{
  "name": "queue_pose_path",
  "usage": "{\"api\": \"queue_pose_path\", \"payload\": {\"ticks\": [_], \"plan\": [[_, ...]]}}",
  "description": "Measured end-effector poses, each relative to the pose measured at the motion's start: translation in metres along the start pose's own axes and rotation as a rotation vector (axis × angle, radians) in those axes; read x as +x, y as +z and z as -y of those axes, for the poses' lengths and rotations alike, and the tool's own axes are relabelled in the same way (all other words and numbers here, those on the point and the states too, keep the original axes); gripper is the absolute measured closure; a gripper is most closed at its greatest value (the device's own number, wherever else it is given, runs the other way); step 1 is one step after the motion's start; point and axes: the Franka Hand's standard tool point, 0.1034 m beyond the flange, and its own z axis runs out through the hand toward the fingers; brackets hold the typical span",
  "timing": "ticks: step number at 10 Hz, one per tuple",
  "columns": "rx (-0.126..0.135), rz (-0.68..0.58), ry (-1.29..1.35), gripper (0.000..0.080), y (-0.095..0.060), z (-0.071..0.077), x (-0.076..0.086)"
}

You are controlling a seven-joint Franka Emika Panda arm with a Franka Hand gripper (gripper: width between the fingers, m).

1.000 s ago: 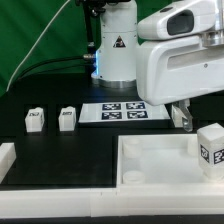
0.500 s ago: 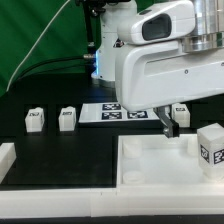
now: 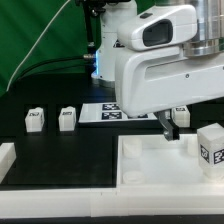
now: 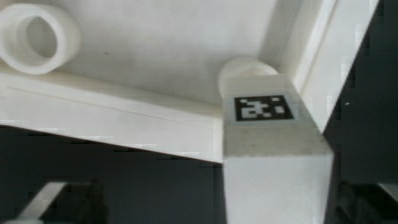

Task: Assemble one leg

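Note:
In the exterior view my gripper (image 3: 168,127) hangs at the far rim of the large white tray (image 3: 150,172), just beside a small white leg (image 3: 181,113) that lies on the black table. In the wrist view the leg (image 4: 267,120) in the tray's corner shows its black-and-white tag and stands against the tray's rim (image 4: 107,105). It lies below my spread dark fingers (image 4: 50,200), which do not touch it. My gripper (image 4: 210,205) is open. Two more legs (image 3: 35,120) (image 3: 67,118) lie at the exterior view's left. The tagged leg (image 3: 211,146) stands in the tray at the exterior view's right.
The marker board (image 3: 105,112) lies behind the tray, partly hidden by the arm. A round corner socket (image 4: 36,40) of the tray shows in the wrist view. A white block (image 3: 5,160) sits at the exterior view's left edge. The robot base (image 3: 112,55) stands at the back.
The arm has swung toward the exterior view's left, uncovering the leg behind the tray. The gripper now hangs next to that leg.

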Motion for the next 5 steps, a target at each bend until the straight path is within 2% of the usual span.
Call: {"api": "queue_pose_path", "payload": {"ticks": [2,5], "plan": [[0.002,-0.001,-0.001,0.0151,0.003,0.003,0.004],[0.002,0.001,-0.001,0.0151,0.011,0.012,0.002]]}}
